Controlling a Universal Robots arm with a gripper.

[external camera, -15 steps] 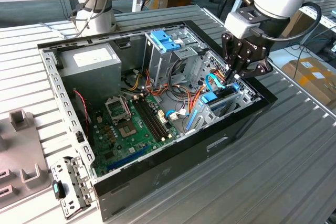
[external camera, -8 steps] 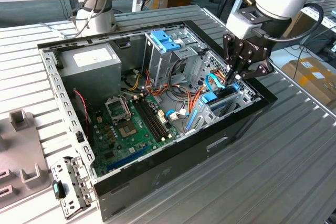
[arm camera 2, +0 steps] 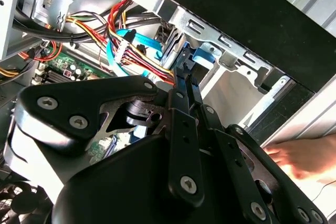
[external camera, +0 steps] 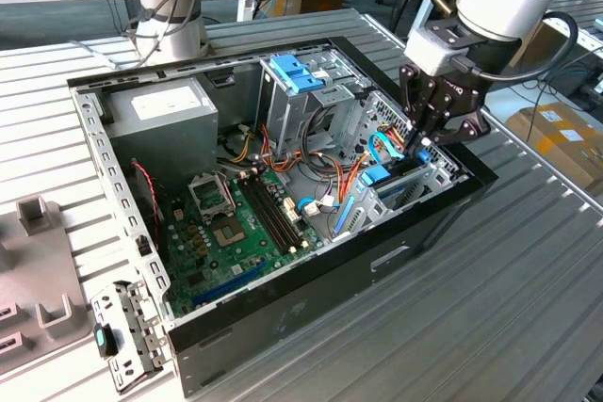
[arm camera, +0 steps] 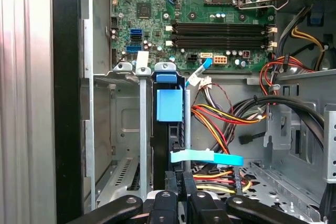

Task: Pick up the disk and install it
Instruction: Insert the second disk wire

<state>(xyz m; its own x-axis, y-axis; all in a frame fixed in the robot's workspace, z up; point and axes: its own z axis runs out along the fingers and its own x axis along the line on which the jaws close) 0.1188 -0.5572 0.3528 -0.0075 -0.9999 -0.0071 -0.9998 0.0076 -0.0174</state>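
Note:
The disk stands on edge in the drive bay of the open computer case, at the exterior view's right. Its light-blue carrier shows at the end facing the motherboard. In the second wrist view the same blue carrier sits just past my fingertips. My gripper reaches down into that bay from above. Its fingers lie close together, shut, with the tips against the disk's near end. In the first wrist view the gripper is right behind the disk.
A tall metal drive cage with a blue bracket stands behind the bay. Red, yellow and blue cables crowd beside the disk. The motherboard and power supply fill the case. A person's hand rests outside it.

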